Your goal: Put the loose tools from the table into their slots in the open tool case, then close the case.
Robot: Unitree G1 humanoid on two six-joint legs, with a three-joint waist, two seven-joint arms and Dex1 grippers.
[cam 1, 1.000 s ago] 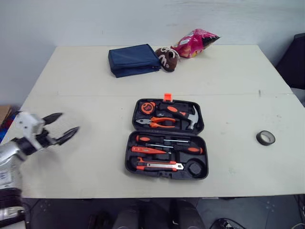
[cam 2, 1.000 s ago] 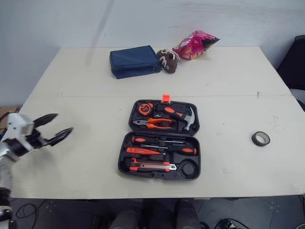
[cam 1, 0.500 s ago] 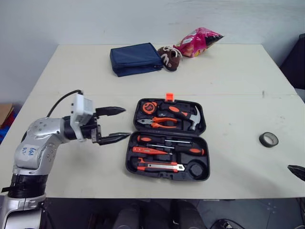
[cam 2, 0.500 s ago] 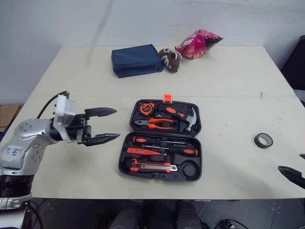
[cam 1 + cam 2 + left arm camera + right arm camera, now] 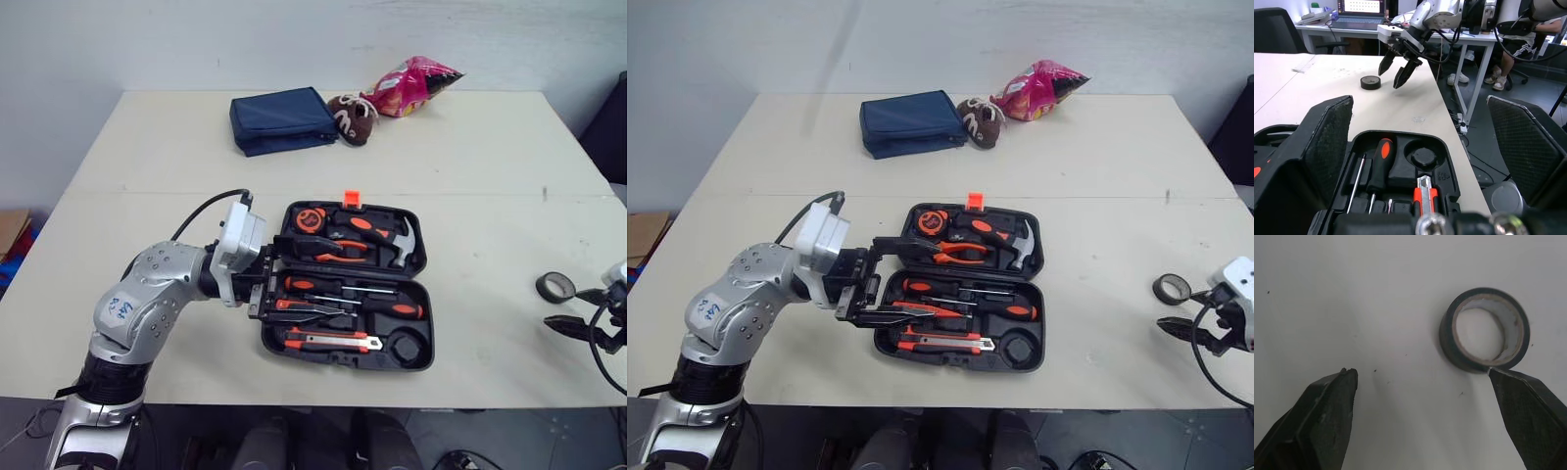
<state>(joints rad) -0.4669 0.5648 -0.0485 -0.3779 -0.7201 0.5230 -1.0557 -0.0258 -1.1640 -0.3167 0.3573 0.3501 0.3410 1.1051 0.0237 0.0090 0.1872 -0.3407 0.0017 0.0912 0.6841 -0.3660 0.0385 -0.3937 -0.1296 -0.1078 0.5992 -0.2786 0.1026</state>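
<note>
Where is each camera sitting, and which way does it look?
Head eyes: on the head, facing forward and down at the table, tool case and both arms.
Left wrist: on the left arm, looking across the case, past its own fingers, toward the right pincer.
Right wrist: on the right arm, looking down past its own fingers at the tape roll.
Shared: every view shows the tape roll.

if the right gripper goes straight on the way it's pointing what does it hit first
Probably the bare table beside the roll of black tape. The open right gripper angles down at it, with the tape ahead by one finger, which might clip the rim first; depth is unclear.
</note>
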